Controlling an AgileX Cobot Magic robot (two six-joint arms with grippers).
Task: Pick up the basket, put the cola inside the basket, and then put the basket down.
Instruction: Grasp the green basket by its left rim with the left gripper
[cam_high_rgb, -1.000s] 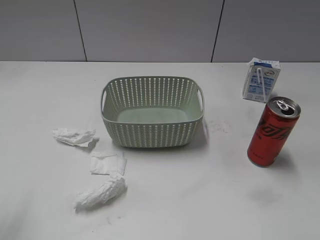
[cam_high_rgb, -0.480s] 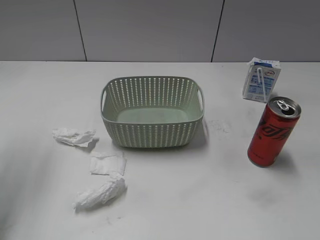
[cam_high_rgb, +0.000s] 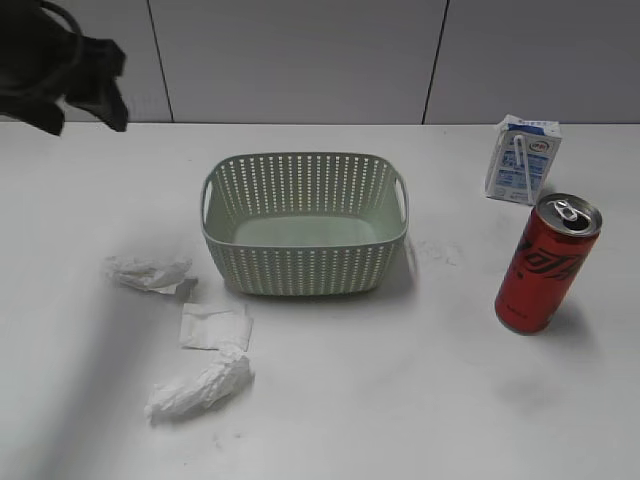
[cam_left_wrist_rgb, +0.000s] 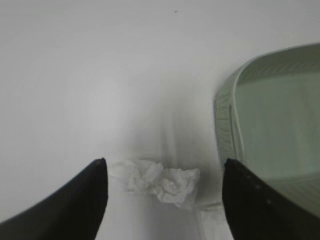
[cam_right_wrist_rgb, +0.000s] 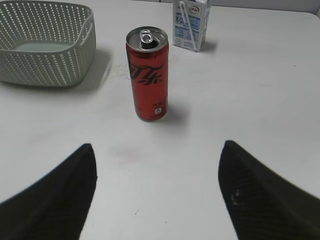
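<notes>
The pale sage-green basket (cam_high_rgb: 305, 222) stands empty on the white table, mid-scene. It also shows in the left wrist view (cam_left_wrist_rgb: 270, 125) and the right wrist view (cam_right_wrist_rgb: 47, 42). The cola (cam_high_rgb: 547, 263), a tall red can with a silver top, stands upright to the basket's right, also in the right wrist view (cam_right_wrist_rgb: 147, 75). My left gripper (cam_left_wrist_rgb: 165, 172) is open and empty, high above the table left of the basket; the arm shows at the exterior view's top left (cam_high_rgb: 60, 65). My right gripper (cam_right_wrist_rgb: 157, 155) is open and empty, short of the can.
A white-and-blue drink carton (cam_high_rgb: 523, 159) stands behind the can. Three crumpled white tissues lie left of and in front of the basket: one (cam_high_rgb: 148, 272), a flat one (cam_high_rgb: 213, 326), a rolled one (cam_high_rgb: 200, 388). The first shows between my left fingers (cam_left_wrist_rgb: 162, 181).
The left arm has come into the exterior view at the top left and casts a shadow over the table's left side. Basket, can and carton have not moved.
</notes>
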